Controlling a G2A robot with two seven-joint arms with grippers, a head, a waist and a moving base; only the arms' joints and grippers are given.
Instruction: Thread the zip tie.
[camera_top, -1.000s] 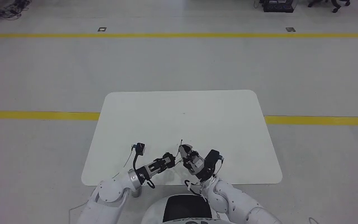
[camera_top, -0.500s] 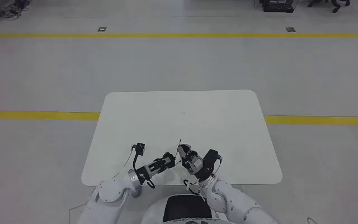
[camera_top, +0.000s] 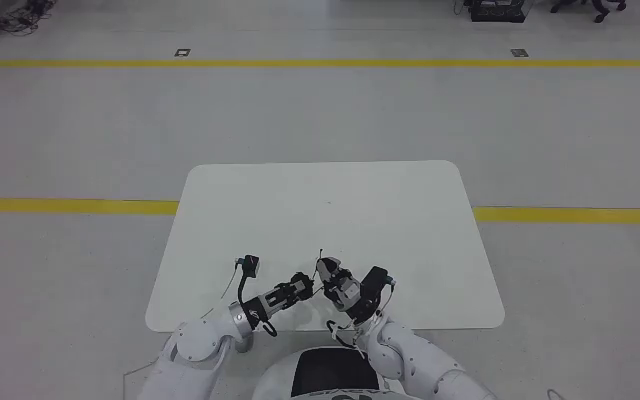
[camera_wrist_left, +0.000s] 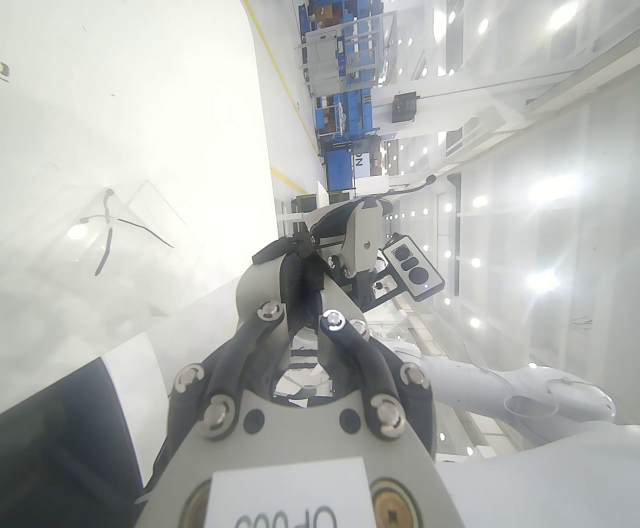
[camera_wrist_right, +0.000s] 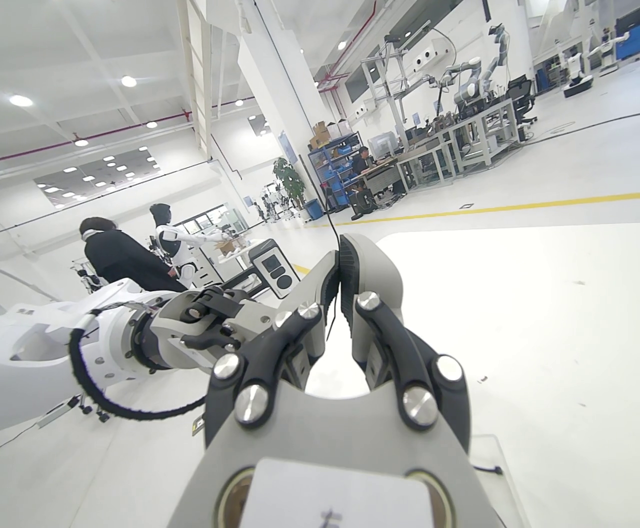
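Observation:
A thin black zip tie (camera_wrist_right: 328, 210) sticks up out of my right gripper (camera_wrist_right: 339, 250), which is shut on the strap; more of the strap hangs down between its fingers (camera_wrist_right: 367, 272). From above, the zip tie (camera_top: 320, 258) rises over the right gripper (camera_top: 327, 270) near the table's front edge. My left gripper (camera_top: 303, 284) sits right beside it, fingertips almost touching it. In the left wrist view the left gripper (camera_wrist_left: 299, 260) has its dark fingers pressed together, apparently on the tie's lower end, with the right gripper (camera_wrist_left: 362, 235) just beyond.
The white table (camera_top: 400, 210) stretches away beyond both grippers. A clear tray (camera_wrist_left: 140, 210) with several loose black zip ties (camera_wrist_left: 106, 235) lies close to the arms; its corner (camera_wrist_right: 492, 457) is near the right wrist.
The right gripper and the tie's upright tip have shifted slightly toward the left gripper. The left arm has barely moved.

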